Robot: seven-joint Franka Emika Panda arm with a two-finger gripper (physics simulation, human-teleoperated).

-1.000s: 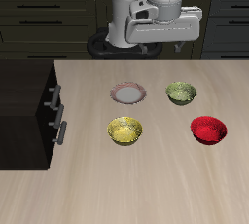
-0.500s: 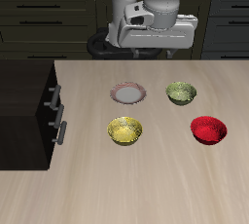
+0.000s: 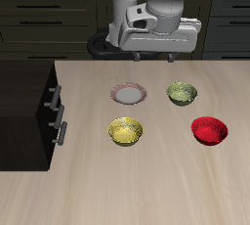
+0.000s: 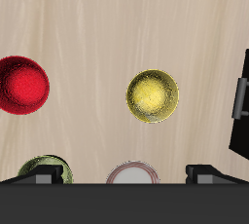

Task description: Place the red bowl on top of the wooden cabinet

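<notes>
My two-finger gripper (image 3: 162,51) hangs high above the back of the light wood table (image 3: 146,195), holding nothing, its fingers spread wide apart in the wrist view, likely so I can look down on everything before reaching. The small glossy red bowl (image 3: 209,130) sits upright and untouched on the table, mouth facing up; being round, it has no long axis, and it lies well apart from the large dark brown wooden cabinet (image 3: 24,112) at the opposite side.
</notes>
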